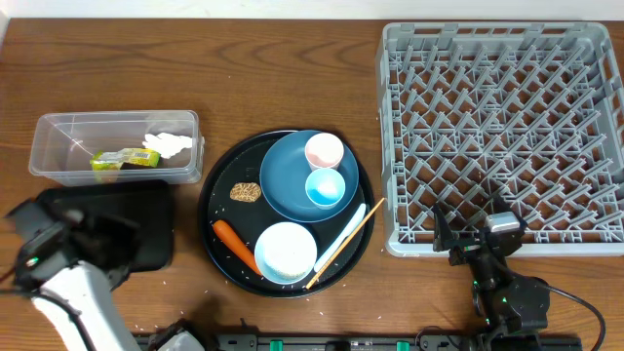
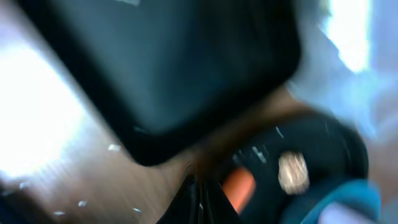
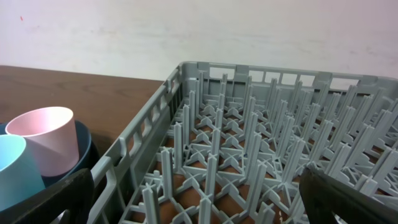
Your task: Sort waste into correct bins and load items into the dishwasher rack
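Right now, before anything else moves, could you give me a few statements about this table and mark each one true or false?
1. The wrapper lies inside the clear tub. True.
2. The grey rack holds the pink cup. False: the cup stands on the blue plate, and no dishes are in the rack.
3. The carrot lies on the round black tray. True.
4. The right end effector is gripping the chopsticks. False: it is open and empty by the rack's near edge, and the chopsticks lie on the round tray.
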`<move>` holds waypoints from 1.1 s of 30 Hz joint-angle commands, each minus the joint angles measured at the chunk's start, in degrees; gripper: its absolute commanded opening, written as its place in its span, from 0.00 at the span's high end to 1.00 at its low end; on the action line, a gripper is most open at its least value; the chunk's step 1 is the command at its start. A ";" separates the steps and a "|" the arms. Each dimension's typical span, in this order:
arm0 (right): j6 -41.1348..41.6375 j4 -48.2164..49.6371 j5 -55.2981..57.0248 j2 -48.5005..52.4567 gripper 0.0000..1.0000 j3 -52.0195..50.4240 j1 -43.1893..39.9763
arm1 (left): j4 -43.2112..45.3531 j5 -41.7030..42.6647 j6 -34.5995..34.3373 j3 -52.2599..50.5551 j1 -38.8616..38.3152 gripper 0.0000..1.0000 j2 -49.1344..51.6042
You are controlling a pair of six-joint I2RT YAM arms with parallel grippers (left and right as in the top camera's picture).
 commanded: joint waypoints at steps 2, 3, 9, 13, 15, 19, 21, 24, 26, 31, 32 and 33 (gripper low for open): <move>-0.44 -0.11 -0.44 -0.11 0.01 -0.09 0.17 | -0.20 2.89 4.04 2.99 -15.21 0.94 -1.95; -0.42 -0.11 -0.44 -0.11 0.01 -0.09 0.17 | -0.22 2.86 4.61 3.72 -19.67 0.94 -1.95; -0.42 -0.11 -0.44 -0.11 0.01 -0.09 0.17 | -0.15 -5.53 4.70 6.86 -45.86 0.94 -1.84; -0.42 -0.11 -0.44 -0.11 0.01 -0.09 0.17 | -0.20 -14.51 -0.26 6.88 -61.55 0.94 -1.11; -0.42 -0.11 -0.44 -0.11 0.01 -0.09 0.17 | -0.17 -16.57 -3.87 6.88 -67.98 0.92 -0.24; -0.42 -0.11 -0.44 -0.11 0.01 -0.09 0.17 | 0.33 -16.85 -9.27 6.88 -76.89 0.86 2.60; -0.42 -0.11 -0.44 -0.11 0.01 -0.09 0.17 | 0.72 -17.94 -10.16 6.88 -80.06 0.84 4.66; -0.42 -0.11 -0.44 -0.11 0.01 -0.09 0.17 | 1.70 -19.47 -10.32 6.88 -84.02 0.78 8.74; -0.42 -0.11 -0.44 -0.11 0.01 -0.09 0.17 | 2.75 -19.45 -10.75 6.88 -86.29 0.77 12.15; -0.44 -0.11 -0.44 -0.11 0.01 -0.09 0.17 | 5.57 -19.45 -10.78 6.88 -90.03 0.76 19.80; -0.42 -0.11 -0.44 -0.11 0.01 -0.09 0.17 | 5.73 -19.47 -10.78 6.88 -90.40 0.76 20.83; -0.42 -0.11 -0.44 -0.11 0.01 -0.09 0.17 | 5.75 -19.54 -10.78 6.88 -90.71 0.76 21.97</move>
